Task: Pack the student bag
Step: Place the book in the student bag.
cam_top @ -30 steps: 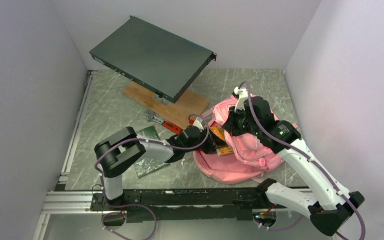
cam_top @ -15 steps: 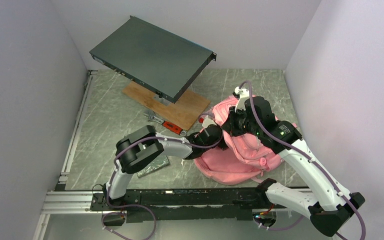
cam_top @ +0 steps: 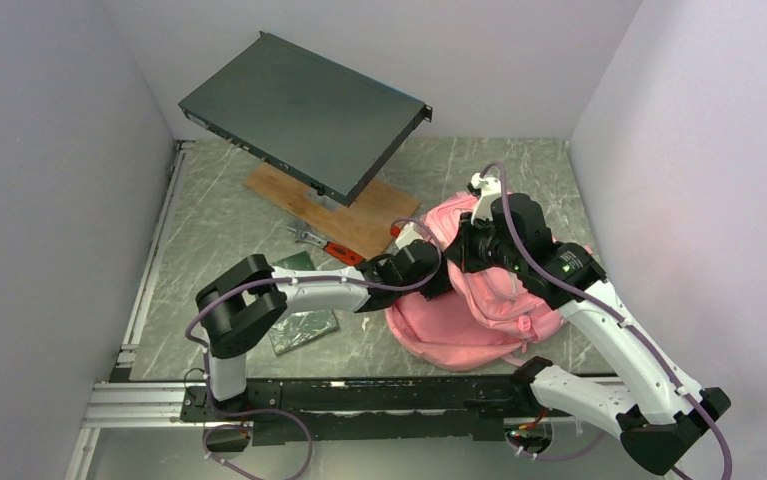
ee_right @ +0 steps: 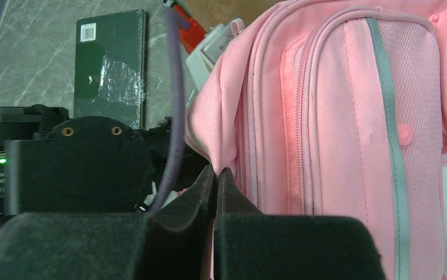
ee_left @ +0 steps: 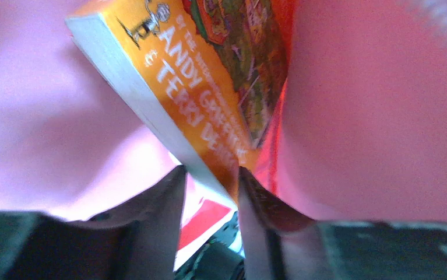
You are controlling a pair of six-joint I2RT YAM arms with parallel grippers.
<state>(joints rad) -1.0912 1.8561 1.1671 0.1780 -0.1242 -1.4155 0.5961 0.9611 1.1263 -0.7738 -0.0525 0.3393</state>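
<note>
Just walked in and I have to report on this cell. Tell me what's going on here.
Two robot arms are packing a pink student bag. The right claw is shut on the fabric edge of the bag's opening and holds it up. The left claw reaches inside, its jaws either side of the corner of an orange paperback; whether it grips the book is unclear. A dark green book lies on the table beside the bag.
</note>
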